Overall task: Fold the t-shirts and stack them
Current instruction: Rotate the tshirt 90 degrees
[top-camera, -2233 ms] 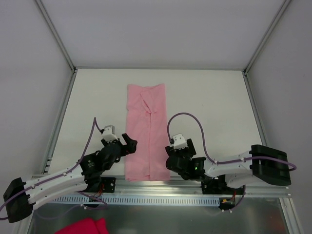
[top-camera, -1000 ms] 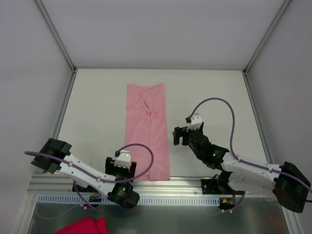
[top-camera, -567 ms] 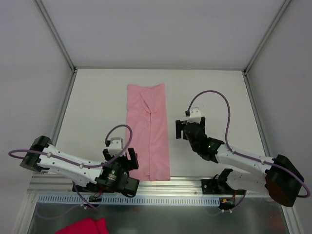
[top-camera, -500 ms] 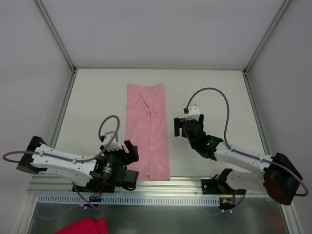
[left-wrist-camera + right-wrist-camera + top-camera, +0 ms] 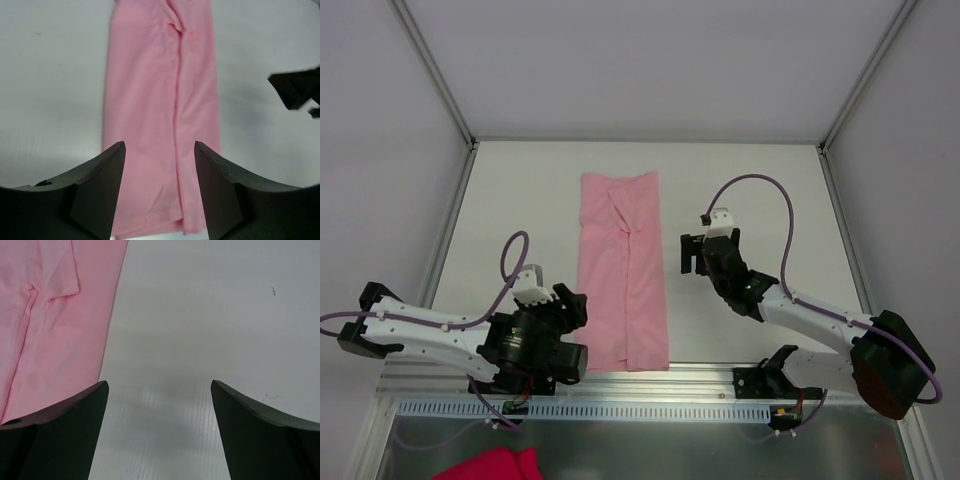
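The pale pink t-shirt [image 5: 622, 268] lies flat on the white table, folded lengthwise into a long narrow strip with a seam down its middle. It also shows in the left wrist view [image 5: 160, 115] and at the left of the right wrist view [image 5: 55, 320]. My left gripper [image 5: 567, 301] is open and empty, above the strip's near left edge; in its wrist view [image 5: 159, 192] the near hem lies between its fingers. My right gripper [image 5: 693, 254] is open and empty, over bare table just right of the strip's middle, and also shows in its wrist view [image 5: 159, 432].
A deep magenta cloth [image 5: 495, 465] lies below the table's front rail at the bottom left. Metal frame posts [image 5: 435, 75] and white walls enclose the table. The metal rail [image 5: 650, 405] runs along the near edge.
The left arm has risen, its gripper now by the strip's near left edge. The right gripper has moved slightly away along the strip's right side.
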You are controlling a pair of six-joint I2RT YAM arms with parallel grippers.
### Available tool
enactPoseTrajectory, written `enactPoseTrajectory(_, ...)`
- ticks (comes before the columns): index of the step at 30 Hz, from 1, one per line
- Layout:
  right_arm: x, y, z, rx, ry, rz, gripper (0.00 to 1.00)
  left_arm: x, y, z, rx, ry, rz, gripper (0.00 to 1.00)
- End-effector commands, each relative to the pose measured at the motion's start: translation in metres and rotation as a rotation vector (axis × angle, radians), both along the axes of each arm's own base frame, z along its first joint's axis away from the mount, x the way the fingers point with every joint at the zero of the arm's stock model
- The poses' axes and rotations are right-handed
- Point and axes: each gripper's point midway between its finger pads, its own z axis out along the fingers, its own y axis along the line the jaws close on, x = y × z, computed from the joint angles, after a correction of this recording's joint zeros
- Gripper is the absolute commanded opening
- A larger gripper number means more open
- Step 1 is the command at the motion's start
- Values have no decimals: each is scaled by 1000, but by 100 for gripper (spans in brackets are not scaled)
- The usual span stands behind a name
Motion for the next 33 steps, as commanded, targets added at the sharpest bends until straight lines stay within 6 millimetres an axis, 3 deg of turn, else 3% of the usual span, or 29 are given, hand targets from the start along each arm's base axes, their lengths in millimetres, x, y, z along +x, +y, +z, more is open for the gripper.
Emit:
enactPoseTrajectory(1, 2, 8, 3, 48, -26, 34, 89, 25, 75, -18, 138, 5, 193, 59)
enactPoseTrajectory(4, 1, 22, 1, 87, -14, 86, 88, 40, 78, 10, 224, -19, 269, 62)
enactPoseTrajectory(5, 1, 25, 1, 96, -9, 93, 88, 44, 69, 32, 191, -36, 269, 63)
enactPoseTrajectory(7, 0, 33, 2, 121, -3, 124, 88, 49, 68, 53, 185, -64, 267, 64)
enactPoseTrajectory(8, -1, 35, 2, 129, -1, 133, 88, 51, 63, 75, 86, -87, 264, 63)
enactPoseTrajectory(9, -3, 38, 2, 140, -2, 148, 87, 52, 60, 85, 173, -114, 191, 64)
enactPoseTrajectory(10, -4, 38, 3, 140, -2, 151, 87, 53, 52, 95, 151, -128, 151, 63)
enactPoseTrajectory(11, -5, 39, 4, 141, -3, 156, 87, 52, 33, 116, 7, -146, 103, 59)
enactPoseTrajectory(12, -6, 39, 6, 139, -5, 165, 87, 51, 34, 123, 100, -181, 41, 60)
enactPoseTrajectory(13, -7, 37, 9, 138, -14, 166, 87, 50, 35, 138, 74, -191, 42, 60)
enactPoseTrajectory(14, -8, 35, 9, 133, -17, 164, 87, 48, 54, 133, 130, -164, 72, 61)
enactPoseTrajectory(16, -9, 34, 12, 136, -28, 167, 88, 50, 71, 148, 177, -180, 130, 61)
enactPoseTrajectory(17, -9, 34, 13, 141, -32, 167, 88, 53, 70, 163, 191, -182, 158, 62)
enactPoseTrajectory(19, -9, 39, 17, 163, -36, 183, 88, 53, 64, 173, 242, -173, 131, 60)
enactPoseTrajectory(20, -10, 42, 17, 172, -35, 193, 87, 49, 52, 176, 231, -184, 89, 59)
enactPoseTrajectory(24, -11, 43, 14, 157, -34, 195, 87, 39, 28, 161, 271, -201, 11, 57)
enactPoseTrajectory(27, -12, 36, 7, 125, -29, 179, 88, 23, 19, 141, 215, -192, -74, 47)
enactPoseTrajectory(29, -12, 32, 6, 117, -33, 166, 88, 17, 17, 118, 173, -194, -92, 46)
enactPoseTrajectory(31, -12, 32, 6, 118, -32, 167, 88, 12, 11, 90, 252, -174, -108, 48)
enactPoseTrajectory(33, -12, 32, 5, 119, -34, 166, 88, 7, 8, 77, 252, -168, -121, 50)
